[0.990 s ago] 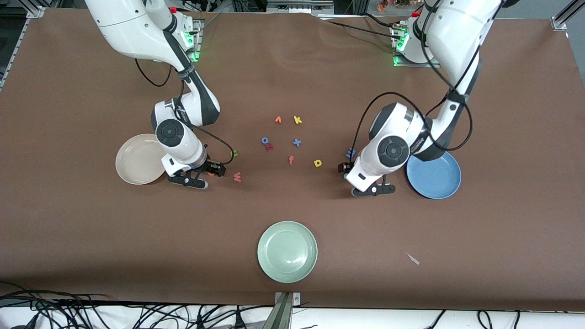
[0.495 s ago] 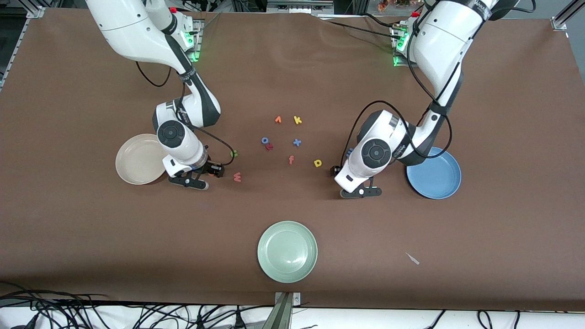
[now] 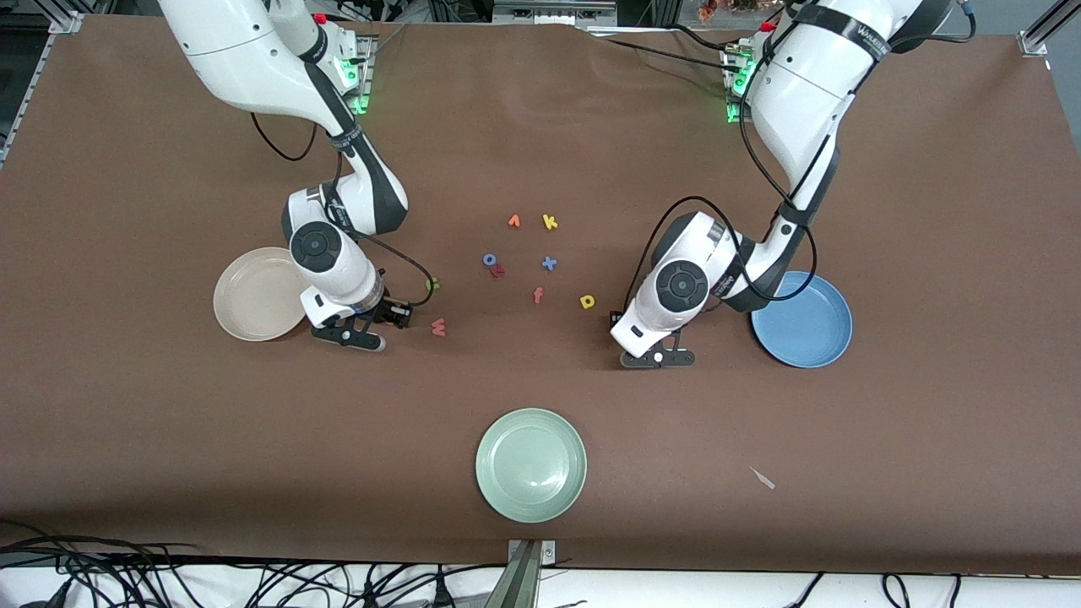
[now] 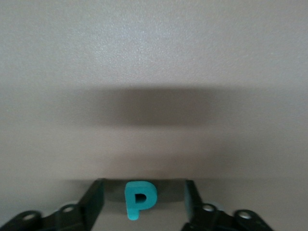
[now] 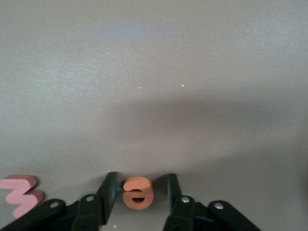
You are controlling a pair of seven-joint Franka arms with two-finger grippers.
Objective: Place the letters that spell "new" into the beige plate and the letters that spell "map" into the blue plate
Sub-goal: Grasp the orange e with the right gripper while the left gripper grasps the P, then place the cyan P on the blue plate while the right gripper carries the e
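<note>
Letters for "new" and "map" lie on the brown table, none in a plate yet. The orange e sits right between the right gripper's two fingers, low at the table beside the beige plate. The fingers do not touch its sides, so they do not squeeze it. The teal p sits between the left gripper's fingers, with gaps on both sides, so it is open. The blue plate is near that arm. The pink w lies just beside the right gripper. I count three plates, one a green plate, and two grippers.
</note>
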